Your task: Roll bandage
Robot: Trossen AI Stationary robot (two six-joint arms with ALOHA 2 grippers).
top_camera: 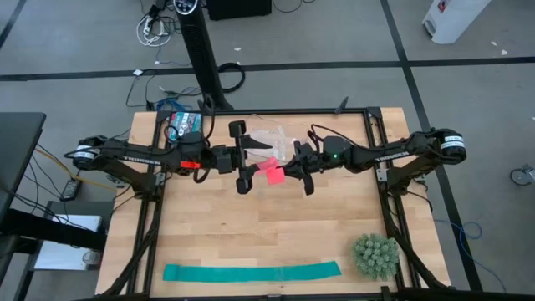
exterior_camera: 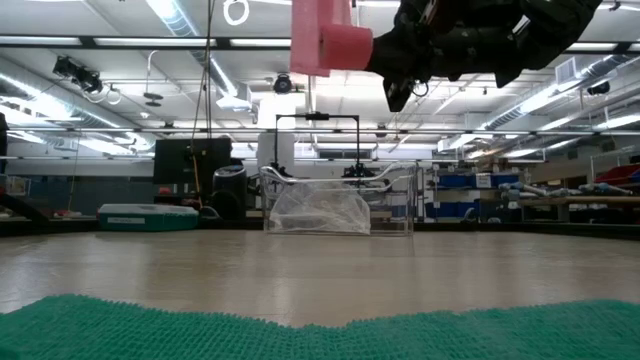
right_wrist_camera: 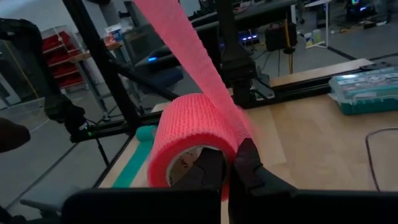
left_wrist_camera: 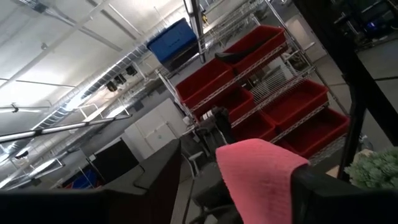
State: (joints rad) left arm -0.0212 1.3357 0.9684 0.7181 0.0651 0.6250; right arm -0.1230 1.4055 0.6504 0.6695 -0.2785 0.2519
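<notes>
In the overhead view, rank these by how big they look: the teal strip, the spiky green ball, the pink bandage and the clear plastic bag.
1. teal strip, by far the longest.
2. spiky green ball and clear plastic bag: similar, and the arms cover part of the bag, so unranked.
3. pink bandage, held up between the arms and partly hidden; smallest.

In the low view the bandage [exterior_camera: 328, 38] is cut off by the picture's top edge, so its upper part cannot be seen, and the right gripper [exterior_camera: 415, 55] beside it is a dark mass whose fingers cannot be made out. The teal-green strip [exterior_camera: 320, 330] is blurred and runs off the bottom edge. In the right wrist view the loose tail of the bandage leaves the picture at the top, and where it ends is hidden. In the left wrist view, the lower end of the pink cloth runs off the bottom edge. From above, the clear plastic item [top_camera: 274, 140] is partly covered by the arms.
</notes>
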